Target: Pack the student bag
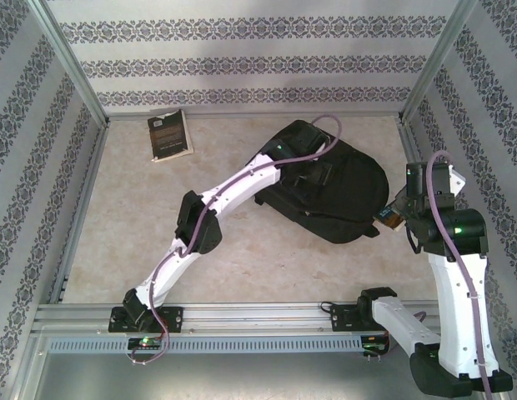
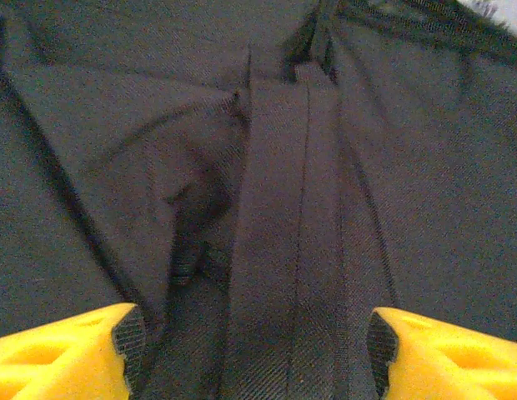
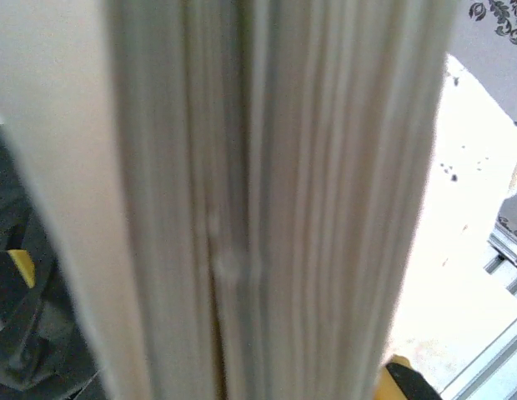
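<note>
The student bag [image 1: 346, 200], a big black fabric backpack, lies at the back right of the table. My left gripper [image 1: 304, 158] is moving over its upper left part. In the left wrist view that gripper [image 2: 257, 354] is open, its yellow fingertips [image 2: 75, 350] spread on either side of a flat black strap [image 2: 292, 233] without pinching it. My right gripper [image 1: 402, 212] hovers just right of the bag, shut on a book [image 1: 387, 219]. The book's pale page edges [image 3: 275, 208] stand upright close to the right wrist camera, with one yellow fingertip [image 3: 399, 375] showing at the lower right.
A second book [image 1: 169, 135] with a dark cover lies flat at the back left of the table. Patterned walls and metal frame posts [image 1: 71, 62] close in the table on three sides. A metal rail [image 1: 242, 321] runs along the near edge.
</note>
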Tool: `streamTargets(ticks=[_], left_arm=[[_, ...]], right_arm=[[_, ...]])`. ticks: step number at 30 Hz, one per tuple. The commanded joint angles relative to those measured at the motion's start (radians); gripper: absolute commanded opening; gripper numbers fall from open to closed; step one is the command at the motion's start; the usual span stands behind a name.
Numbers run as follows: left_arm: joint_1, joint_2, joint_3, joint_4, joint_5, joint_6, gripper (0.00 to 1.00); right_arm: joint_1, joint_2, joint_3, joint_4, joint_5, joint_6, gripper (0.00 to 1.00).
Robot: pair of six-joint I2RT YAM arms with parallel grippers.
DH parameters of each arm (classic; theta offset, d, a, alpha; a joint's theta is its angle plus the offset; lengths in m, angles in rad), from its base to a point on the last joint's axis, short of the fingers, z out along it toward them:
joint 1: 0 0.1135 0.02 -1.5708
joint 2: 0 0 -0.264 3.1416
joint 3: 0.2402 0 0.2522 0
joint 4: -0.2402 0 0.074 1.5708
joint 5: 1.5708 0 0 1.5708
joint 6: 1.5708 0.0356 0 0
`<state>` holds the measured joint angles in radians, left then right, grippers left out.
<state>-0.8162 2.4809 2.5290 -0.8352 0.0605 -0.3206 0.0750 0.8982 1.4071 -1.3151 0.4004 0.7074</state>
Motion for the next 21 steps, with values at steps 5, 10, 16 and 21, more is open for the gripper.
streamTargets(ticks=[5,10,16,21], left_arm=[[-0.072,0.066,0.067,-0.011,-0.145,0.138,0.74],[-0.083,0.102,0.083,0.009,-0.29,0.175,0.57],[-0.08,0.127,0.085,0.061,-0.353,0.23,0.07],[-0.064,0.09,0.085,0.047,-0.333,0.214,0.0]], right_arm=[[-0.017,-0.024,-0.001,0.004,-0.025,-0.025,0.0],[-0.018,-0.04,-0.016,0.009,-0.055,-0.017,0.0],[-0.02,-0.066,-0.007,0.004,-0.054,-0.031,0.0],[-0.021,-0.083,0.013,0.005,-0.017,-0.052,0.0]])
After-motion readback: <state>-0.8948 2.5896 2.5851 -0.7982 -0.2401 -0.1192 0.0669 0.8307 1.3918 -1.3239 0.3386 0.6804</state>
